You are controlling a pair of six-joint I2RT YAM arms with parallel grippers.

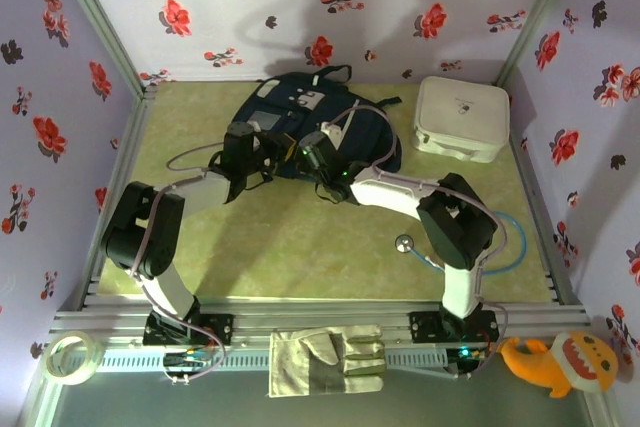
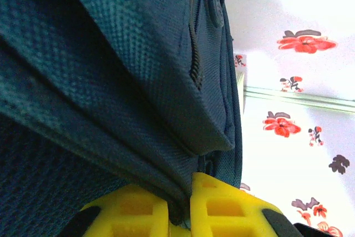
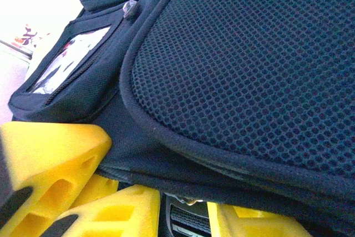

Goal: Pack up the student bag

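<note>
The student bag [image 1: 300, 112], navy with white patches, lies at the back middle of the green mat. My left gripper [image 1: 262, 152] is at its near left edge. In the left wrist view its yellow fingers [image 2: 222, 206] are shut on a fold of the bag's navy fabric [image 2: 111, 81]. My right gripper [image 1: 318, 152] is at the bag's near edge, close beside the left one. In the right wrist view its jaws stand partly apart under the bag's mesh panel [image 3: 249, 65]. A small metal pull [image 3: 188, 200] and a webbing strap lie in the gap, and the bag's edge covers the fingertips.
A white zip case [image 1: 460, 117] sits at the back right. A stethoscope [image 1: 405, 242] with blue tubing lies near the right arm's base. On the front rail are a work glove [image 1: 325, 360], a tape roll [image 1: 70, 357] and an orange plush toy [image 1: 560, 362]. Floral walls close three sides.
</note>
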